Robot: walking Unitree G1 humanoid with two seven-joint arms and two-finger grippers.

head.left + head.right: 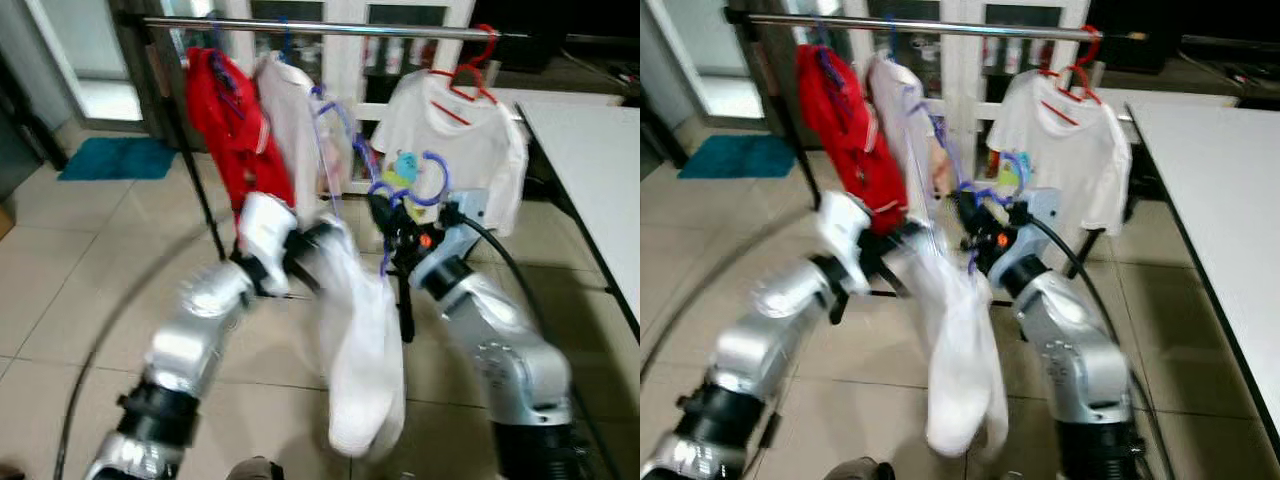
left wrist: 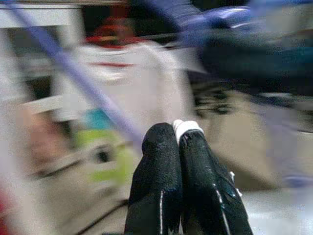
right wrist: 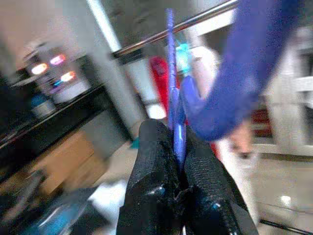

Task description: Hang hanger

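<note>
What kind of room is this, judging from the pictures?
Probably a laundry or utility corner of a home: a metal clothes rail holding a red shirt and white T-shirt, over a pale tiled floor.

Purple plastic hanger [image 1: 400, 205], tilted, below the rail [image 1: 330, 28]; white garment [image 1: 362, 340] hangs limp from it.

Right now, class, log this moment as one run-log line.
right gripper: shut on purple plastic hanger | left gripper: shut on white cloth garment | silver metal rail: hanger not yet hung

The right hand [image 3: 177, 147] pinches a purple hanger [image 3: 230, 83] between its black fingers [image 3: 154, 161], below a metal rail [image 3: 176, 27].
</note>
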